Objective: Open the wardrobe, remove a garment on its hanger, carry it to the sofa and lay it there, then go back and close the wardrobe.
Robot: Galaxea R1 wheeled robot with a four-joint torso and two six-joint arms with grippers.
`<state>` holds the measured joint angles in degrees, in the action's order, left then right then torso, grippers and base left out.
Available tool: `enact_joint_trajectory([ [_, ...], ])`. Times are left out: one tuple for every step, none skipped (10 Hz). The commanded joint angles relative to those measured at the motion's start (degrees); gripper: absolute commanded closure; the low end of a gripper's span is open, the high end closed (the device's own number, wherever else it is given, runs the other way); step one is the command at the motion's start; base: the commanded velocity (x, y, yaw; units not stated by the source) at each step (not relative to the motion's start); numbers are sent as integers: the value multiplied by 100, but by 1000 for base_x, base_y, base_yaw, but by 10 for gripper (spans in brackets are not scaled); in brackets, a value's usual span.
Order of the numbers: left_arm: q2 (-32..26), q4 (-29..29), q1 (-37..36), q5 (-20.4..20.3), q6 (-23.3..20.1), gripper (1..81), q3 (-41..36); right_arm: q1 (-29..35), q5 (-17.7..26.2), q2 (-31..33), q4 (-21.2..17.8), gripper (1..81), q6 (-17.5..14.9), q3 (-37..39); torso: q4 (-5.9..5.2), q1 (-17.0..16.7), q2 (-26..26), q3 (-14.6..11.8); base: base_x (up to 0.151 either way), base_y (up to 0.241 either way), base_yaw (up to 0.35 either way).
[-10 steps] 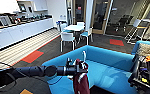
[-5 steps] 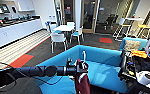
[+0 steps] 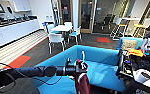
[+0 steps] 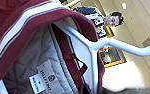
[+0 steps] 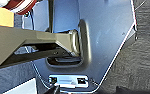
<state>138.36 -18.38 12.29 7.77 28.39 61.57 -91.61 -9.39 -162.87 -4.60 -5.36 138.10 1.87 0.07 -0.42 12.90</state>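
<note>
Half the job looks done, I'd say: the maroon varsity jacket (image 3: 81, 81) hangs on its thin white hanger (image 3: 83, 58), which the left gripper (image 3: 77, 68) is clamped on, right at the big bright blue sofa (image 3: 101, 67). Laying it down and closing the wardrobe are left. Sofa seat's bare.

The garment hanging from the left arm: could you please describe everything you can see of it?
The garment is a maroon jacket with a white-striped ribbed collar band, hanging on a whitish hanger at the end of the left arm, in front of the blue sofa. The hanger's hook sticks up above it. In the left wrist view its collar drapes over the hanger's shoulder, and the inside shows a grey quilted lining with a white label and a maroon hanging loop. Its lower part is cut off by the picture's edge.
</note>
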Motion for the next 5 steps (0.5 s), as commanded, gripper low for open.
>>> enact_joint_trajectory([
  [-19, 63, -890, -302, -53, 811, -225, 59, 376, 67, 82, 10, -17, -56, 0, 0, 0, 0, 0, 0, 0],
  [-27, 63, -890, -293, -53, 811, -216, 59, 376, 67, 90, 10, -17, -64, 0, 0, 0, 0, 0, 0, 0],
  [-36, 63, -890, -293, -53, 811, -215, 68, 376, 67, 90, 10, -17, -64, 0, 0, 0, 0, 0, 0, 0],
  [-27, 63, -890, -293, -53, 811, -207, 68, 376, 67, 90, 10, -17, -64, 0, 0, 0, 0, 0, 0, 0],
  [-19, 63, -890, -293, -53, 811, -207, 68, 376, 67, 90, 10, -17, -64, 0, 0, 0, 0, 0, 0, 0],
])
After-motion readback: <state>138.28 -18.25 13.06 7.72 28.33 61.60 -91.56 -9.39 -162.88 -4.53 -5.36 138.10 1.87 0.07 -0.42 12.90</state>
